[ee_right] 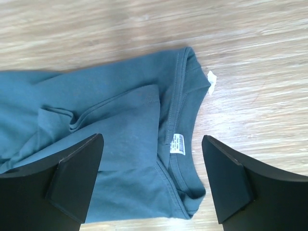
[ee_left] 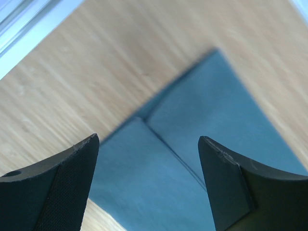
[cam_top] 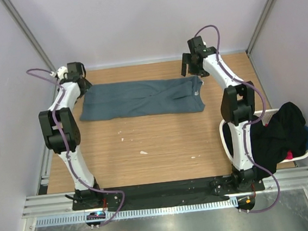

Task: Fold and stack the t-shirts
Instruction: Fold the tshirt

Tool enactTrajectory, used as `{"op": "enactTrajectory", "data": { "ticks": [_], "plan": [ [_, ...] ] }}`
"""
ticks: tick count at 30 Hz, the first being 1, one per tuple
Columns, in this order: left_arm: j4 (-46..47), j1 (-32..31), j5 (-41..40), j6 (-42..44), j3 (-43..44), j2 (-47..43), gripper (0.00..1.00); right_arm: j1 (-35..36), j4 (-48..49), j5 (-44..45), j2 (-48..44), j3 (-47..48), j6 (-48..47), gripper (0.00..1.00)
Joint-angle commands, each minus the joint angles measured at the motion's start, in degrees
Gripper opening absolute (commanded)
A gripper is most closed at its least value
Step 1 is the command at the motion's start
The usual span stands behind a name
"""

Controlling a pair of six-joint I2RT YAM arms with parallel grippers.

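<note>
Spread wide, the left gripper (ee_left: 149,144) and right gripper (ee_right: 151,142) hang above opposite ends of the slate t-shirt (cam_top: 141,98) on the wooden worktop (cam_top: 147,160), a heaped basket (cam_top: 225,138) well to the right of the right one.

Neck label (ee_right: 178,144) inside blue-grey t-shirt (ee_right: 120,144): print too small, illegible. No other txt.

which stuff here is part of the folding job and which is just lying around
Job: blue-grey t-shirt, laid out as a long strip; pile of clothes, black, blue and red.
Lying about: white basket under that pile; small white scraps on the table.
</note>
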Motion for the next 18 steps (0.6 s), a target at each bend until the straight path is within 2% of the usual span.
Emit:
{"op": "enactTrajectory", "data": {
  "ticks": [1, 3, 6, 7, 13, 18],
  "plan": [
    [3.48, -2.27, 10.23, 8.02, 4.09, -7.36, 0.85, -0.36, -2.43, -1.56, -6.46, 3.01, 1.03, 0.9],
    [4.55, -6.22, 14.31, 10.32, 4.18, -8.25, 0.86, -0.27, -2.52, -2.26, -9.8, 0.64, 1.99, 0.9],
    [4.99, -12.37, 17.57, 13.58, 4.0, -8.34, 0.86, -0.36, 0.19, -3.67, -16.03, -9.28, 3.92, 0.91],
    [4.99, -15.17, 17.75, 14.11, 3.65, -8.08, 0.86, -0.27, 2.55, -4.19, -17.44, -15.75, 4.28, 0.91],
    [5.17, -21.08, 19.68, 13.59, 2.33, -5.97, 0.85, -0.27, 8.45, -8.33, -24.49, -34.94, 5.34, 0.83],
    [1.05, -22.94, 15.83, 9.29, -1.35, -5.18, 0.84, -0.36, 10.39, -7.89, -23.61, -38.75, 4.28, 0.72]
  ]
}}
